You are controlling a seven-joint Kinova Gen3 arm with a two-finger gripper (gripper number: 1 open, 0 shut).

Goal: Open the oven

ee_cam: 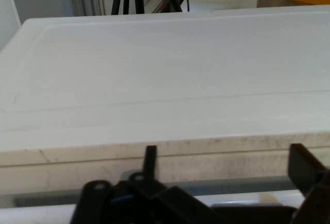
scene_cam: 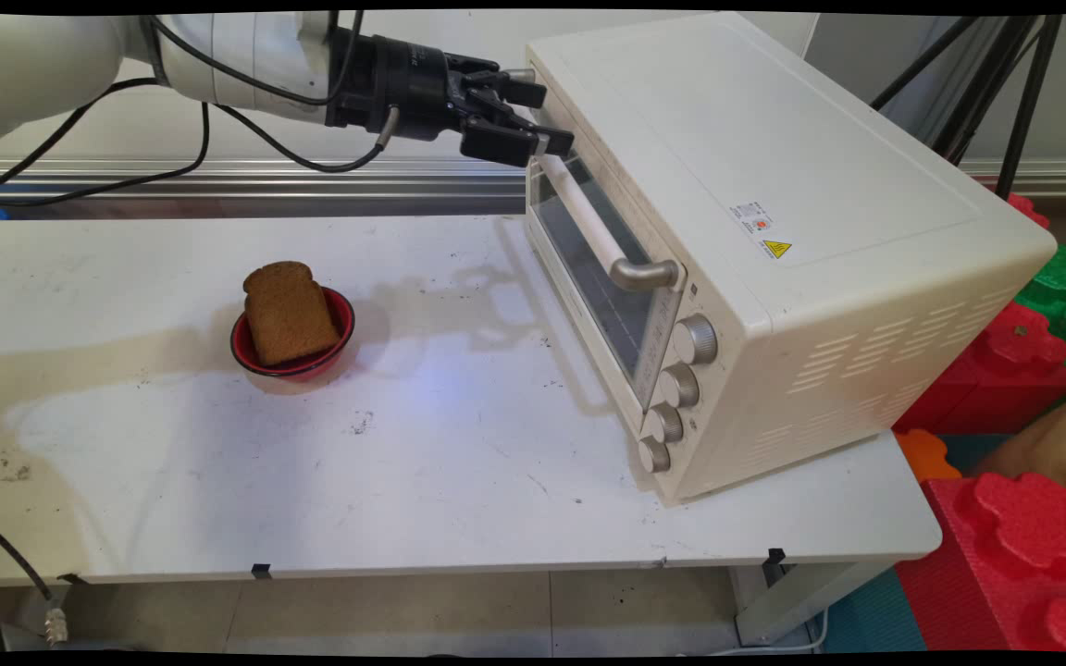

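The tool point(scene_cam: 547, 116) reaches in from the upper left and sits at the top front edge of the oven point(scene_cam: 774, 231), right at the far end of the door handle point(scene_cam: 588, 217). Its fingers point(ee_cam: 301, 165) stand well apart, one on each side of the handle's end, with nothing gripped between them as far as the views show. In the hand view the oven's flat top fills most of the picture and the door's upper edge lies just beyond the fingers. The oven door looks closed, its glass flush with the front, and four knobs point(scene_cam: 676, 388) run down the panel beside it. Well apart from the oven, on the desk point(scene_cam: 450, 481), a red bowl point(scene_cam: 334, 344) holds a slice of toast point(scene_cam: 288, 310) leaning upright inside it. So nothing has been opened or moved from the look of it: the door stands shut, the toast rests untouched in its bowl, and the tool is only positioned at the handle, not clamped.
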